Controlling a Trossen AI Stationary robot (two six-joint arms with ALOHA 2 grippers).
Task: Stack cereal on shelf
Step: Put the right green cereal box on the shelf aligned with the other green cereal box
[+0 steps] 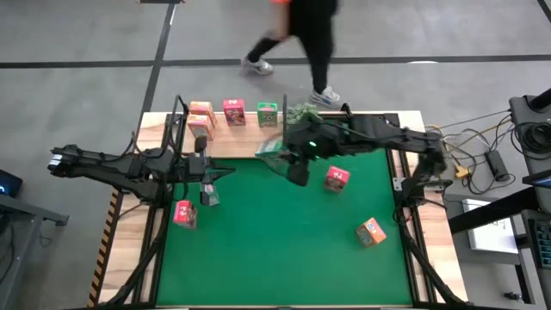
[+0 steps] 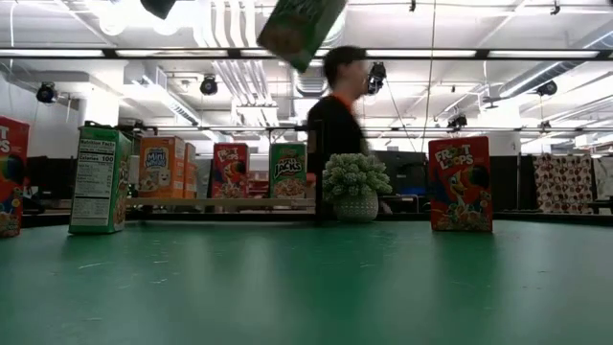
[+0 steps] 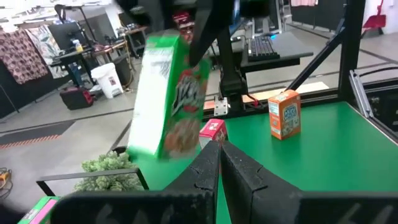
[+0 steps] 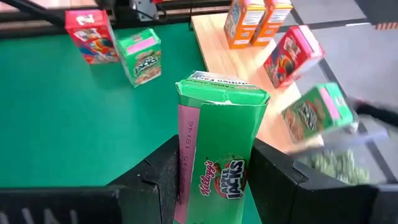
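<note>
My right gripper (image 1: pixel 288 164) is shut on a green cereal box (image 4: pixel 217 143) and holds it in the air just in front of the shelf (image 1: pixel 228 142); the box also shows at the top of the low view (image 2: pixel 299 29). On the shelf stand orange (image 1: pixel 201 116), pink-red (image 1: pixel 233 112) and green (image 1: pixel 268 114) boxes. Standing on the mat are pink-red boxes (image 1: pixel 336 178) (image 1: pixel 184 213), an orange box (image 1: pixel 371 231) and a green box (image 2: pixel 99 180). My left gripper (image 3: pixel 221 165) is shut and empty over the mat's left part (image 1: pixel 207 182). My right gripper pinches the green box between its two fingers (image 4: pixel 163 177), one on each of two opposite faces (image 4: pixel 186 155). The box's top flap end points away from the gripper. The box is lifted clear of the mat and tilted.
A bushy plant in a white pot (image 1: pixel 301 114) stands at the shelf's right end, close to the held box. A person (image 1: pixel 310 34) walks past beyond the table's far edge. The green mat (image 1: pixel 284 250) has bare room at its near middle.
</note>
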